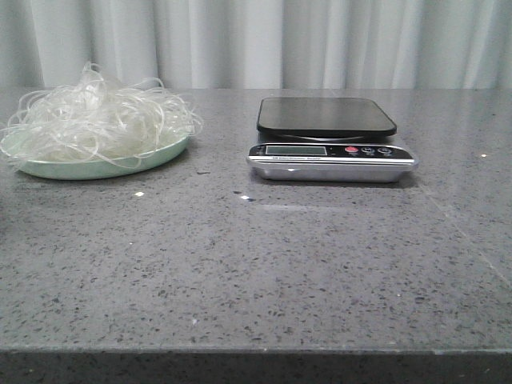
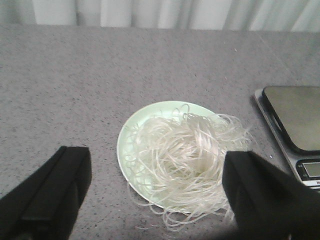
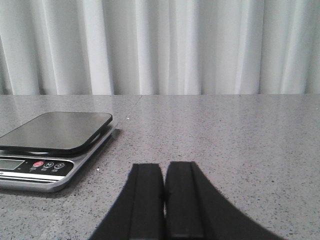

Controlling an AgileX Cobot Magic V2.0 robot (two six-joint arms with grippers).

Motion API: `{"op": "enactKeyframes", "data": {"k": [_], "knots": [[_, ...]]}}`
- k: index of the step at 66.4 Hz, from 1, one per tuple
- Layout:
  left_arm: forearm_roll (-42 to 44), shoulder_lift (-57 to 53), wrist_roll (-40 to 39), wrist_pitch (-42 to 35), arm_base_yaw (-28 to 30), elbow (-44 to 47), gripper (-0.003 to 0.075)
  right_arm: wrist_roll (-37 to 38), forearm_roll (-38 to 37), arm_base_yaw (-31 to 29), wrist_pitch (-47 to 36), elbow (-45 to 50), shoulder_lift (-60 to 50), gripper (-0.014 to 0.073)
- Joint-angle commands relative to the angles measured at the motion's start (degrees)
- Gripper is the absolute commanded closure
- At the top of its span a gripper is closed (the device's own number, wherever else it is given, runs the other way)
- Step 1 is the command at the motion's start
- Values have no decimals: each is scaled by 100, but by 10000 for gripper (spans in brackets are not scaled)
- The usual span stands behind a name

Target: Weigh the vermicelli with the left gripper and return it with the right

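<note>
only the gripper fingers of the robot show, in the two wrist views. the left gripper (image 2: 156, 192) has two broad, matte black fingers (image 2: 47, 195) with angular, blocky outlines and flat faces meeting at faint ridges. the right gripper (image 3: 164, 200) has two matte black fingers (image 3: 145, 205), flat-topped and widening toward the base. no cables, screws or markings are visible.

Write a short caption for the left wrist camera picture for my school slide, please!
Open left gripper above the vermicelli on its pale green plate, kitchen scale alongside.
</note>
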Motion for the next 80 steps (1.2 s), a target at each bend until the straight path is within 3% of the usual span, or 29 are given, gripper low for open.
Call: {"op": "enactKeyframes", "data": {"k": [1,13,35,64,72,76,80], "knots": [[-112,697,127,94,-309,-721,113,-7,33,-27,-448,-34,-88,426],[52,2082,248,624,-1059,-1706,5,-7,33,-27,-448,-34,-88,426],[175,3800,-52,1596,-1234,-2755,7,-7,33,-27,-448,-34,-88,426],[441,4544,-184,1985,-1234,-2798,13,-7,33,-27,-448,-34,-88,426],[441,4674,-184,2080,-1234,-2798,111,-7,33,-27,-448,-34,-88,426],[447,4721,-184,2108,-1234,-2798,209,-7,33,-27,-448,-34,-88,426],[447,4731,-184,2108,-1234,-2798,386,-7,33,-27,-448,-34,-88,426]]}}
